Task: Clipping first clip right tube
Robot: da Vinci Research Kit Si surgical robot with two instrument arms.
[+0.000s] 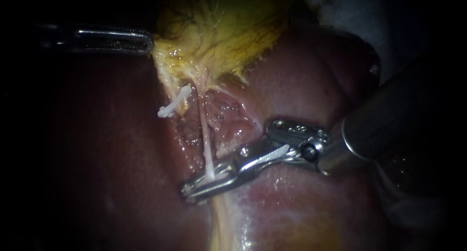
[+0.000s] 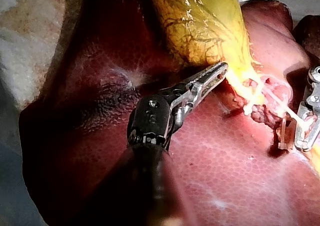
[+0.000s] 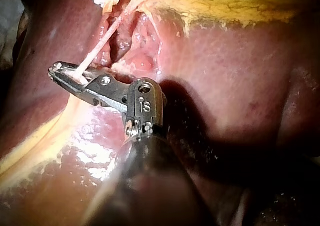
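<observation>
The right tube [image 1: 205, 139] is a thin pale strand running down from the yellow gallbladder [image 1: 224, 32] over the red liver [image 1: 301, 85]. My right instrument [image 1: 190, 188] comes in from the right, and its long metal jaws lie slightly open across this tube's lower end. The right wrist view shows the tube [image 3: 100, 45] entering the tip of my right instrument [image 3: 59, 71]. A white clip [image 1: 174, 102] sits on the left tube beside it. My left instrument [image 1: 148, 43] is shut on the gallbladder's edge and holds it taut, as the left wrist view also shows [image 2: 222, 68].
A white strip [image 1: 270, 153] lies along the right instrument's jaws near the hinge. Pale fatty tissue [image 1: 228, 222] runs down below the jaws. Wet liver [image 3: 225, 85] lies to the left and right of the tubes. A pale cloth [image 2: 30, 45] lies beyond the liver's edge.
</observation>
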